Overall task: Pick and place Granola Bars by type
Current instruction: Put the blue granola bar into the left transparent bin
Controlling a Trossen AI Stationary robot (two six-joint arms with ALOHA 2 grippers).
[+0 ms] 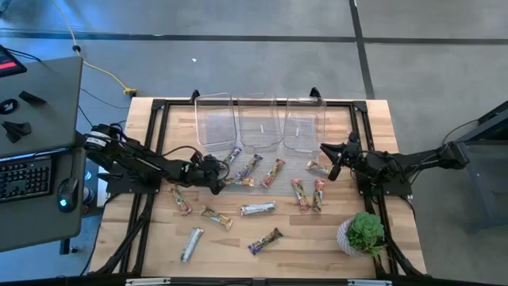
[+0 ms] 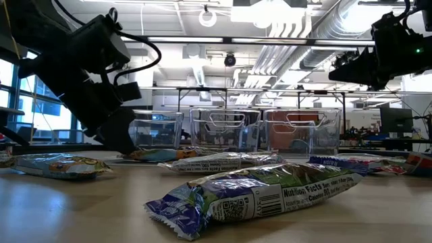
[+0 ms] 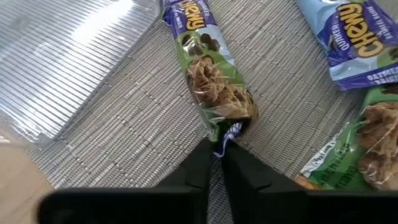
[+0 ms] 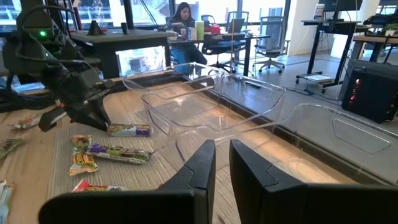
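While my left hand (image 3: pixel 214 163) pinches the crimped tail of a purple-and-green foil-wrapped granola bar (image 3: pixel 211 74), that bar lies flat on the grey ribbed mat (image 3: pixel 124 137), just beside the leftmost of three clear plastic bins (image 1: pixel 215 119). Its fingers are nearly together on the wrapper end, with the bar not lifted yet. Around it, about a dozen other bars (image 1: pixel 258 209) lie scattered over the mat and the wooden surface (image 1: pixel 309 238). All three bins look empty to me, so I judge the sorting barely begun. My right hand (image 1: pixel 334 161) waits near the rightmost bin, fingers almost closed on nothing.
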